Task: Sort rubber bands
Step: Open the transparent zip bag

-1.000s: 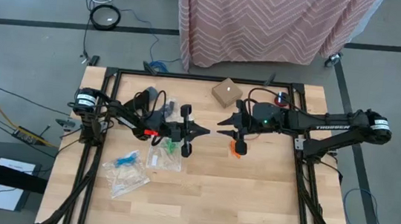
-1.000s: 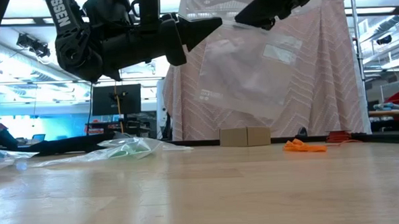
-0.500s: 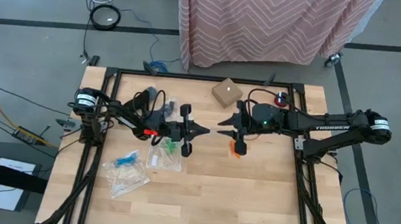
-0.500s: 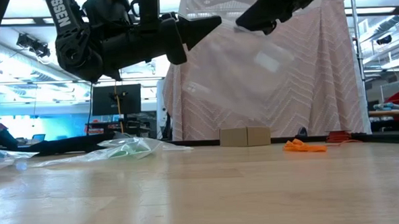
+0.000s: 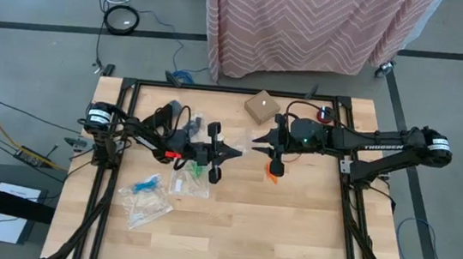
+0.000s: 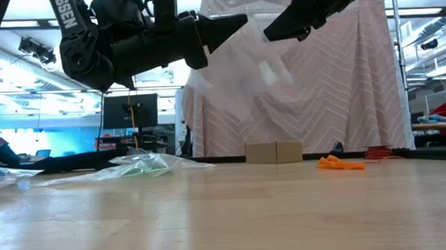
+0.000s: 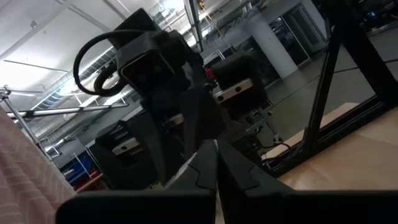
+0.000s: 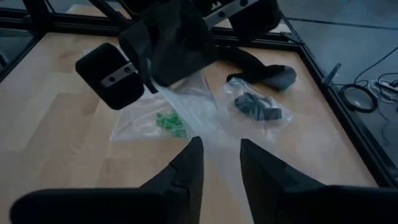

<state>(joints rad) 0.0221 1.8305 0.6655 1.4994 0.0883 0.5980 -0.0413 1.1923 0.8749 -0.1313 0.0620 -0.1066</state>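
Both arms hang above the middle of the wooden desk (image 5: 230,224), their tips almost meeting; the left gripper (image 5: 238,153) has its fingers pinched tight on the top edge of a clear bag (image 6: 243,67), which droops between the two arms well off the surface; the right gripper (image 5: 256,139) faces it with its fingers (image 8: 186,167) a little apart on either side of the same bag's edge, and whether they actually press on it I cannot tell. The rubber bands lie sorted by colour; an orange heap (image 5: 272,174) sits loose on the bare wood just below the right gripper; green ones (image 8: 171,123) rest inside a flat bag under the left arm; black ones (image 8: 255,106) fill another bag beside it. One more bag lies nearer the front left; a small cardboard box (image 5: 262,107) stands at the far edge.
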